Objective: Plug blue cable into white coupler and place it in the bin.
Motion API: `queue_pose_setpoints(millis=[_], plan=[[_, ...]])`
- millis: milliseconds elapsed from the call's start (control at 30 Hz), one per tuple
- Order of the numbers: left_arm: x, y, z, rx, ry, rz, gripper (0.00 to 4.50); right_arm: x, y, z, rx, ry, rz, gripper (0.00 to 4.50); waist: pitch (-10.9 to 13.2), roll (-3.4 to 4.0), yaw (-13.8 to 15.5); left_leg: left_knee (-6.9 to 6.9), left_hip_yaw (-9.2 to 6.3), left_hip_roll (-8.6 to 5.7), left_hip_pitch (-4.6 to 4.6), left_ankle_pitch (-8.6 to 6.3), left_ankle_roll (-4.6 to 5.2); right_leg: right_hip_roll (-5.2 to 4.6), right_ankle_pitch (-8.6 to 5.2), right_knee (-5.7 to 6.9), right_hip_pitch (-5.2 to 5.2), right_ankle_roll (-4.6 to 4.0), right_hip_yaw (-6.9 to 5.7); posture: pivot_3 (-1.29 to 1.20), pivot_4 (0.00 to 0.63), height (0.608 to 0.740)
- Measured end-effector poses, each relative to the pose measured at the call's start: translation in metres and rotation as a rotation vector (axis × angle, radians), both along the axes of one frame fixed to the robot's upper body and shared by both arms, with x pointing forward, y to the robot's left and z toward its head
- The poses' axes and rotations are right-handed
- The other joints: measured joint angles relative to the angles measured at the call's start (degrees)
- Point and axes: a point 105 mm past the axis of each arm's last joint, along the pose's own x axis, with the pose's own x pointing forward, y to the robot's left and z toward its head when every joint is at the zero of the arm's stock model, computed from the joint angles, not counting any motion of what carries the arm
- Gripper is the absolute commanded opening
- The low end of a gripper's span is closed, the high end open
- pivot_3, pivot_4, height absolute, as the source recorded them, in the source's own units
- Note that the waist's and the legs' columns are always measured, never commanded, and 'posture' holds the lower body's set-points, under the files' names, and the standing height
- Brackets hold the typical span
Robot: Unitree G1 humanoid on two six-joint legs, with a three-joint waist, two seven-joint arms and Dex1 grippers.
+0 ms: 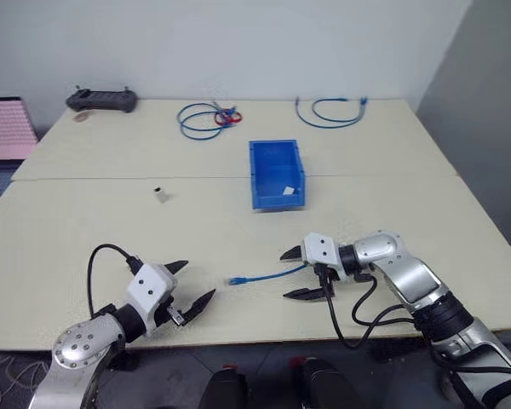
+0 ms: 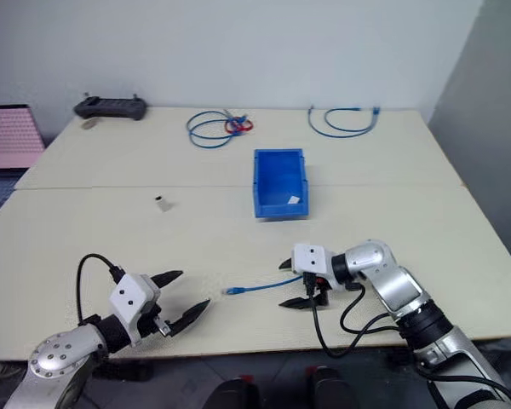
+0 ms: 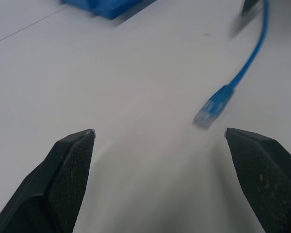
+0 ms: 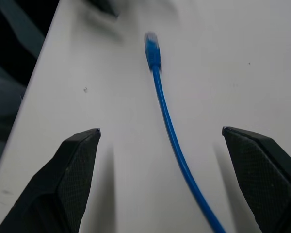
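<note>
- The blue cable (image 1: 264,276) lies flat on the counter (image 1: 85,239), near the front edge, its clear-blue plug (image 1: 236,280) pointing toward the robot's left.
- Right gripper (image 1: 296,273) sits over the cable's other end, jaws spread wide with the cable running loose between them, so nothing looks clamped.
- Left gripper (image 1: 194,284) hovers low over the front of the counter, jaws wide apart too, aimed at the plug but apart from it.
- The white coupler (image 1: 160,194) stands alone on the counter's left half, well apart from both grippers and the cable.
- The bin (image 1: 277,175) is around mid-counter, past the cable, with a small white scrap (image 1: 286,190) inside.
- Way at the back: a coiled blue cable with a red ring (image 1: 206,118), a looped blue cable (image 1: 330,112), and a dark controller thing (image 1: 101,100).
</note>
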Motion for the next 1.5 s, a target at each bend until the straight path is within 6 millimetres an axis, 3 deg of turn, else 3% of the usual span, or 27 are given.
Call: queue_pose_setpoints(millis=[100, 233, 433, 567, 1100, 1367, 1500], plan=[[0.015, -0.004, -0.002, 0.045, 0.065, -0.183, 4.50, -0.012, -0.018, 0.010, 0.034, 0.036, -0.116, 4.34, 0.0, 0.01, 0.2, -0.01, 0.16, 0.03, -0.02, 0.00, 0.00, 0.05, 0.03, -0.01, -0.09, 0.05, 0.12, 0.00, 0.150, 0.740], [0.032, -0.010, -0.001, 0.114, 0.053, -0.344, 4.50, -0.022, -0.043, 0.002, -0.021, 0.064, -0.242, 4.34, 0.0, -0.01, 0.0, 0.00, 0.26, 0.01, 0.04, 0.00, 0.01, 0.05, 0.07, -0.05, -0.07, 0.13, 0.22, 0.00, 0.150, 0.740], [0.048, -0.023, -0.001, 0.120, 0.048, -0.450, 4.50, -0.028, -0.046, 0.002, -0.018, 0.060, -0.298, 4.34, -0.1, 0.09, 0.1, 0.05, 0.19, -0.01, 0.18, 0.00, 0.02, 0.08, 0.10, -0.06, 0.14, 0.21, 0.24, 0.00, 0.150, 0.740], [0.045, -0.024, -0.003, 0.129, 0.063, -0.509, 3.82, -0.027, -0.047, 0.003, -0.017, 0.054, -0.311, 4.50, -0.1, 0.09, 0.0, 0.04, 0.18, 0.00, 0.16, -0.01, 0.03, 0.09, 0.08, -0.08, 0.13, 0.17, 0.27, 0.00, 0.150, 0.740], [0.036, -0.021, -0.007, 0.120, 0.059, -0.497, 0.31, -0.006, -0.053, 0.004, -0.012, 0.021, -0.328, 4.50, -0.2, 0.10, -0.7, 0.04, 0.12, 0.03, 0.24, -0.01, 0.04, 0.10, 0.07, -0.06, 0.22, 0.17, 0.28, 0.00, 0.150, 0.740], [0.038, -0.015, -0.005, 0.123, 0.087, -0.489, 0.24, -0.006, -0.050, 0.004, -0.014, 0.026, -0.320, 4.50, -0.2, 0.12, -1.1, 0.03, 0.10, 0.07, 0.31, -0.01, 0.05, 0.14, 0.07, -0.01, 0.24, 0.16, 0.28, 0.00, 0.150, 0.740], [0.043, -0.026, 0.009, -0.085, 0.271, -0.317, 0.24, -0.017, -0.050, 0.007, -0.013, 0.087, -0.308, 4.50, 0.0, 0.00, -1.1, 0.08, 0.00, 0.09, 0.05, -0.01, 0.05, 0.15, 0.08, 0.01, 0.09, 0.18, 0.19, 0.00, 0.150, 0.740]])
